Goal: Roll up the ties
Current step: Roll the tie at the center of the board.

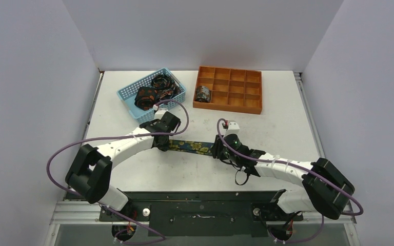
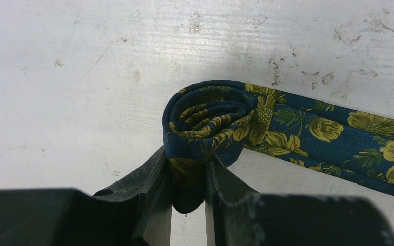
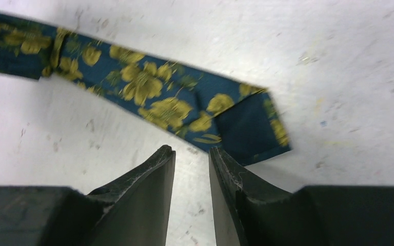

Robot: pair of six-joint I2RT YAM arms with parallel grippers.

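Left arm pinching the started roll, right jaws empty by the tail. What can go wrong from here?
1. The roll is loose, only a few turns, and the left gripper pinches just one edge: it may unwind or telescope.
2. The right gripper is open with nothing between its fingers, so the tail end lies free on the table; the tie may skew and wind crooked.
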